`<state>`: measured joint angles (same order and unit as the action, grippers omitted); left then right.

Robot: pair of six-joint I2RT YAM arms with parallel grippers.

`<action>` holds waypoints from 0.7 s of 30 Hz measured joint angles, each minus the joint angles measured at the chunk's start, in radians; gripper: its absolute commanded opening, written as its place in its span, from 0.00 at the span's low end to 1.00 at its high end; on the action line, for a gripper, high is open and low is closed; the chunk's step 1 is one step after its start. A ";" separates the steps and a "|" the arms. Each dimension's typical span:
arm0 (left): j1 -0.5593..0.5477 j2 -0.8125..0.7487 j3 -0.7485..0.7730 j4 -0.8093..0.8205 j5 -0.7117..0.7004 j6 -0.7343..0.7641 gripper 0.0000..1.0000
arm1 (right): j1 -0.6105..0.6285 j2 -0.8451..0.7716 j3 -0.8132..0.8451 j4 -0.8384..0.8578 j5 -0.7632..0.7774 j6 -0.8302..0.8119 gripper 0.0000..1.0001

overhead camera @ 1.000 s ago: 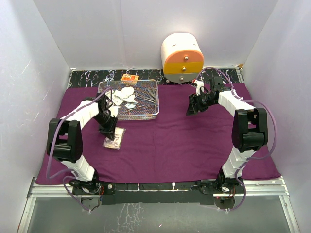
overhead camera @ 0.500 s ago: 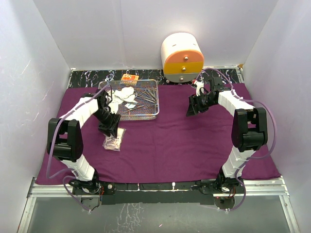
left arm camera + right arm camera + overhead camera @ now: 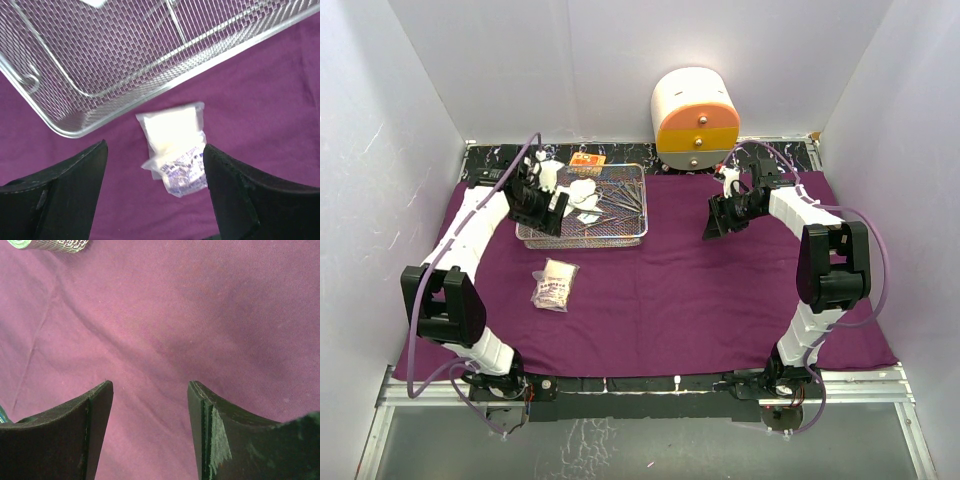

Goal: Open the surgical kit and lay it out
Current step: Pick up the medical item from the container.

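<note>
My left gripper [image 3: 544,207] wide open, empty, above tray [image 3: 623,233] left end, upper left; gauze [image 3: 582,193] just rightward; right gripper [image 3: 712,228], open too, farther.

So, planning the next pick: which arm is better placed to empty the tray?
Probably left. The left gripper, open, hangs at the tray's left end; the right gripper is apart, over bare cloth.
</note>
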<state>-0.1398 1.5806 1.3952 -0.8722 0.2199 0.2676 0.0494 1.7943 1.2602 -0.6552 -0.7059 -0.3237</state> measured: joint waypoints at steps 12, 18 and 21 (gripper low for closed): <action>0.000 0.227 0.178 0.221 -0.078 -0.051 0.75 | 0.000 0.000 0.000 0.000 0.000 0.000 0.60; 0.002 0.397 0.272 0.283 -0.109 -0.095 0.71 | -0.002 -0.007 0.000 0.002 0.008 0.001 0.60; 0.009 0.472 0.335 0.299 -0.116 -0.112 0.69 | -0.012 -0.040 -0.005 0.014 0.010 0.001 0.59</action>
<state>-0.1310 2.0529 1.7298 -0.5735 0.1036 0.1558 0.0376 1.7538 1.2552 -0.6411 -0.6956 -0.3225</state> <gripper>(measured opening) 0.705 0.598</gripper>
